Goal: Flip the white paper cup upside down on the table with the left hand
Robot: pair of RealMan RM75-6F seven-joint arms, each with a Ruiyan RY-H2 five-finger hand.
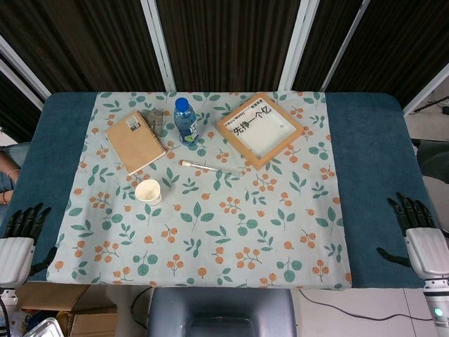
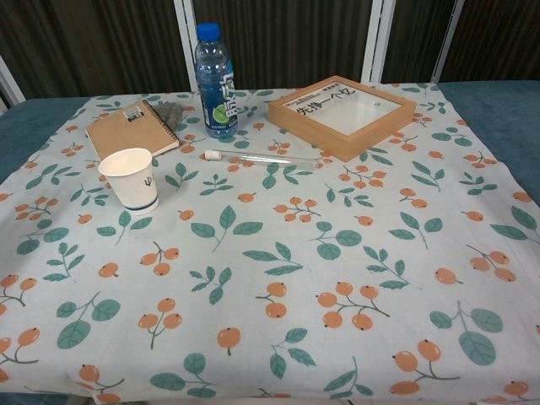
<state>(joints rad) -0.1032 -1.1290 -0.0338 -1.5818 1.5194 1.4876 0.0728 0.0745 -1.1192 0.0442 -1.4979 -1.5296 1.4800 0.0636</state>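
Two hands are visible in the head view, and neither has begun the task: the left hand (image 1: 19,235) rests at the left edge of the table, off the cloth, with fingers extended and apart and nothing held; the right hand (image 1: 421,232) sits at the opposite edge in the same empty, spread posture. Neither hand appears in the chest view. The white paper cup with a small dark printed mark (image 2: 131,179) stands upright on the leaf-and-berry patterned tablecloth (image 1: 210,239), in its left half, with the open mouth facing up and the base on the cloth. Its long axis is therefore vertical, and the wall tapers from the wide rim to a narrower base. The cup stands just in front of the brown spiral-bound notebook (image 1: 135,141), apart from it, and left of the thin white pen-like stick (image 1: 210,167), which lies across the cloth below the blue-capped clear plastic water bottle (image 1: 186,121) and the wooden-framed board with printed characters (image 1: 259,129). Judged step: the reach phase, not yet started. The next move calls for bringing the left hand inward across the cloth to the cup wall, taking a side grasp light enough not to crush the paper, then lifting, rotating the axis through a half turn, and setting the rim down flat.
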